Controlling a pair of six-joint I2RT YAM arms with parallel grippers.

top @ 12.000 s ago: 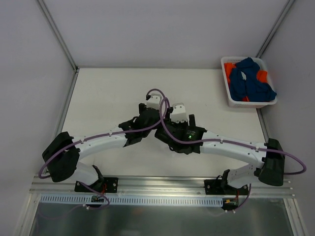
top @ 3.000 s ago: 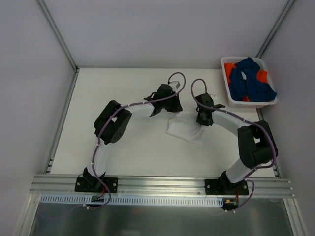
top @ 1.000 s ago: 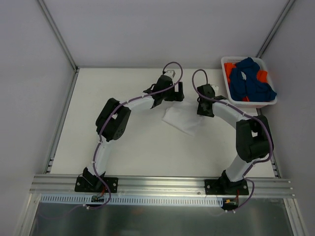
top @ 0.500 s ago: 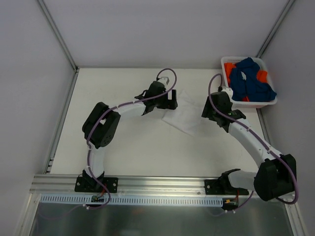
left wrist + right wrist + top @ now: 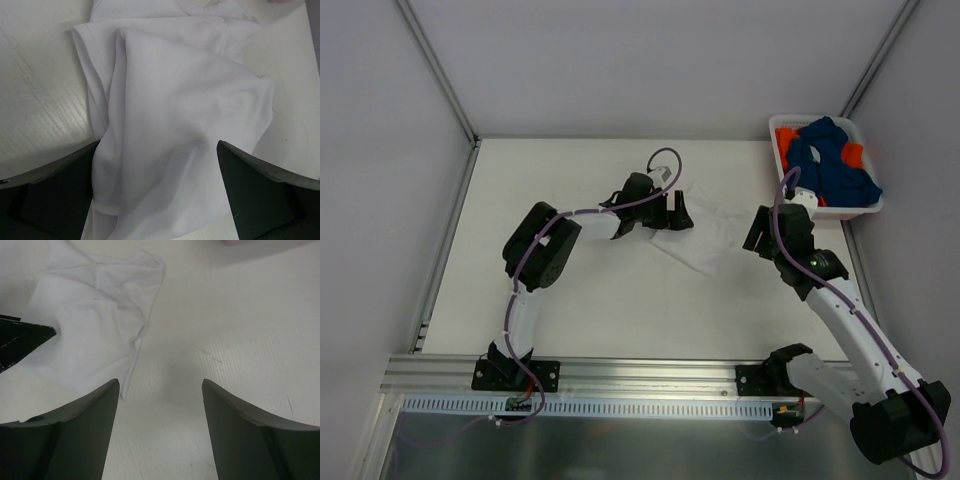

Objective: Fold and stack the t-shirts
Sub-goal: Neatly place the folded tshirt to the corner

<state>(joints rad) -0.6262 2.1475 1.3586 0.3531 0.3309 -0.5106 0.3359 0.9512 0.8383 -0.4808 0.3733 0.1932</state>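
Observation:
A white t-shirt (image 5: 710,238) lies loosely spread and creased on the table's middle. Its collar shows at the top of the left wrist view, and the cloth (image 5: 170,100) fills most of that view. My left gripper (image 5: 673,214) is at the shirt's left edge, and in its own view it (image 5: 157,192) stands open astride the cloth. My right gripper (image 5: 758,232) is open just right of the shirt, with only bare table between its fingers (image 5: 75,435). The shirt (image 5: 95,315) lies to its upper left. Dark blue t-shirts (image 5: 830,165) and orange t-shirts (image 5: 784,140) are heaped in the basket.
The white plastic basket (image 5: 825,212) stands at the back right corner, close behind my right arm. The pale table (image 5: 550,200) is bounded by grey walls at the back and sides and a metal rail along the near edge.
My right gripper opened, let go of the white shirt and drew back to the right. The shirt now lies spread wider toward the right. My left gripper moved well across and down to the shirt's left edge.

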